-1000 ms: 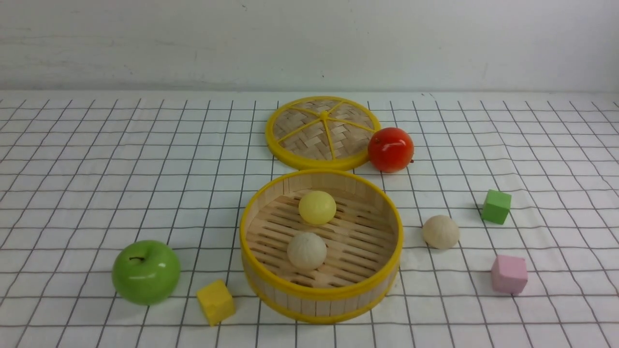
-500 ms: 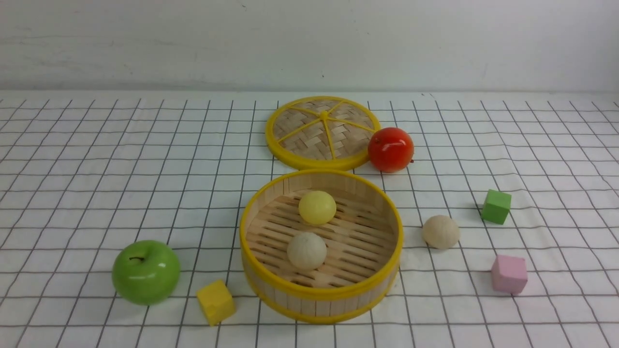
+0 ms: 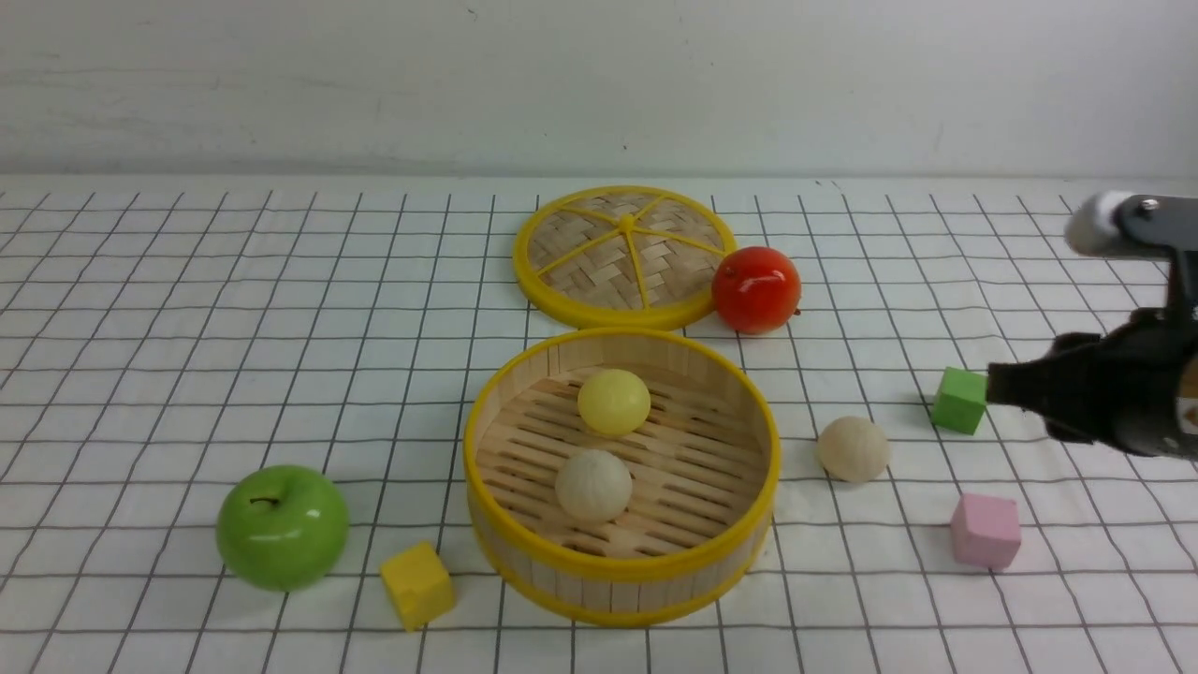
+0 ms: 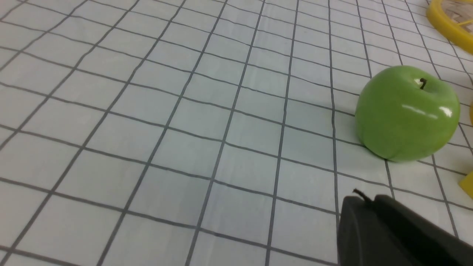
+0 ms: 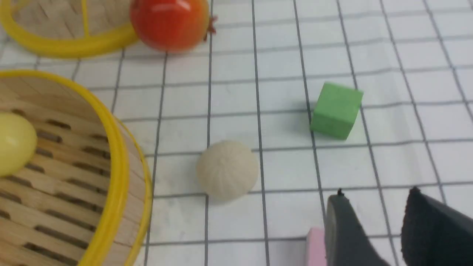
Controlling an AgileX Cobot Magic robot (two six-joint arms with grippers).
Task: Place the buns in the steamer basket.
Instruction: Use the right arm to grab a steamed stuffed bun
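The steamer basket (image 3: 618, 568) stands mid-table. In it lie the pale yellow bun (image 3: 613, 401) and one cream bun (image 3: 593, 484). The other cream bun (image 3: 853, 448) sits on the cloth just right of the basket; it also shows in the right wrist view (image 5: 227, 170), beside the basket's rim (image 5: 118, 162). My right gripper (image 3: 1006, 386) hovers at the right edge, right of that bun; its jaws (image 5: 377, 194) are open and empty. My left gripper (image 4: 366, 201) is shut and empty, near the green apple, out of the front view.
The flat woven lid (image 3: 622, 255) and a red apple (image 3: 756, 289) lie behind the basket. A green apple (image 3: 282, 526) and a yellow cube (image 3: 417, 584) are front left. A green cube (image 3: 960, 400) sits by my right fingertip, a pink cube (image 3: 986, 531) below it.
My right arm has come into the front view from the right edge, toward the green cube. The buns, basket and other things have not moved.
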